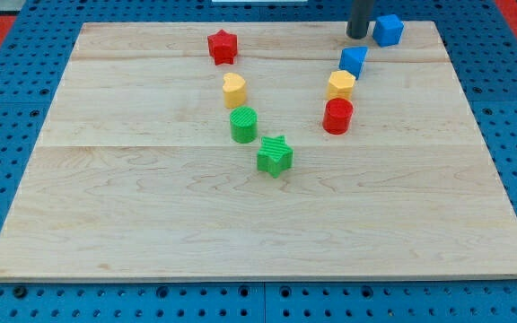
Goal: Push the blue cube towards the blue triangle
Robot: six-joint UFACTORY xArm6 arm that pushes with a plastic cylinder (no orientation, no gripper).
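The blue cube (pixel 388 30) sits near the top right edge of the wooden board (pixel 151 233). The blue triangle (pixel 354 60) lies a short way below and to the left of it. My tip (pixel 357 37) stands on the board just left of the blue cube, with a narrow gap between them, and directly above the blue triangle. The dark rod runs up out of the view's top.
Below the blue triangle lie a yellow hexagon-like block (pixel 340 85) and a red cylinder (pixel 337 117). On the left run a red star (pixel 223 46), a yellow heart (pixel 233 90), a green cylinder (pixel 243 124) and a green star (pixel 275 155).
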